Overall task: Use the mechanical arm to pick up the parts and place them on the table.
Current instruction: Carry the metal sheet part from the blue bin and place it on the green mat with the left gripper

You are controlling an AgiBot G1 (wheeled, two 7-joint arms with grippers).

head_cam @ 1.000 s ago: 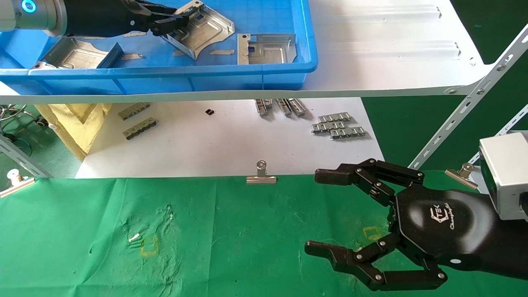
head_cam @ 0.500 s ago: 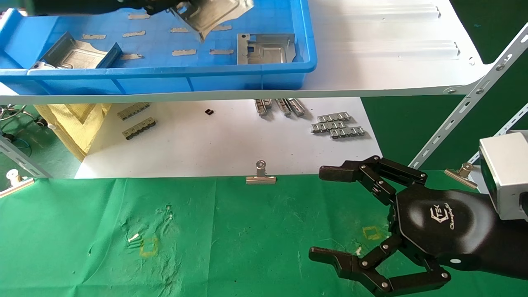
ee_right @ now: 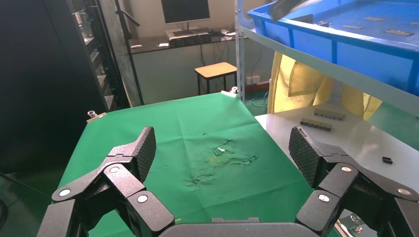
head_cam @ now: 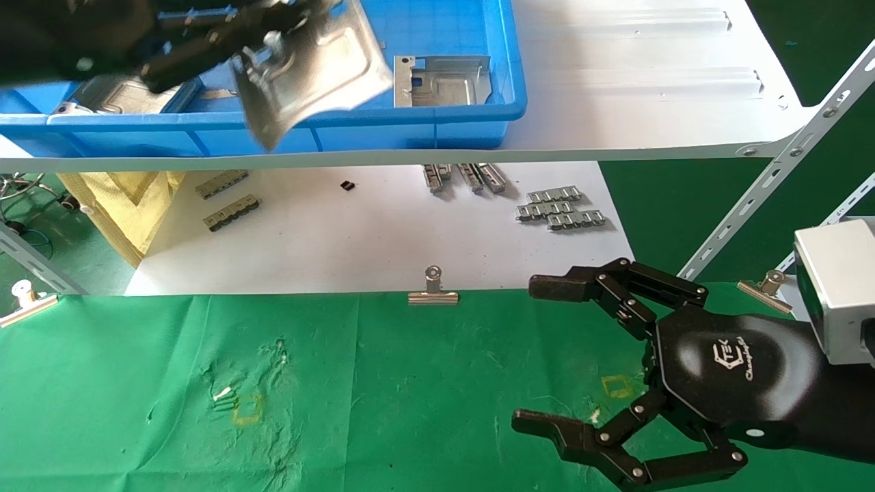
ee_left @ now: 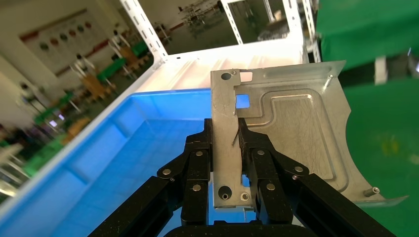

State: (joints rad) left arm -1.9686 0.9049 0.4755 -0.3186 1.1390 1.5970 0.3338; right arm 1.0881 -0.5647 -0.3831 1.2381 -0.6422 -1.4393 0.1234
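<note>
My left mechanical arm's gripper (head_cam: 263, 37) is shut on a silvery sheet-metal part (head_cam: 321, 68), held in the air over the front rim of the blue tray (head_cam: 410, 116). In the left wrist view the black fingers (ee_left: 197, 163) clamp the part's edge flange (ee_left: 227, 148); the part (ee_left: 296, 133) stands upright. Two more parts lie in the tray, one at the right (head_cam: 444, 80) and one at the left (head_cam: 119, 96). My right gripper (head_cam: 540, 355) hovers open and empty over the green cloth table (head_cam: 376, 396), also seen in the right wrist view (ee_right: 197, 128).
The tray sits on a white shelf board (head_cam: 649, 89) above the table. A lower white board (head_cam: 355, 232) carries grey clip strips (head_cam: 560, 208). Binder clips (head_cam: 433, 290) pin the cloth's far edge. Slanted shelf struts (head_cam: 772, 178) stand at right. Yellow squares (head_cam: 247, 408) mark the cloth.
My left gripper has lifted the part out of the tray and carried it up and toward me, over the tray's front rim. The right gripper shifted only slightly.
</note>
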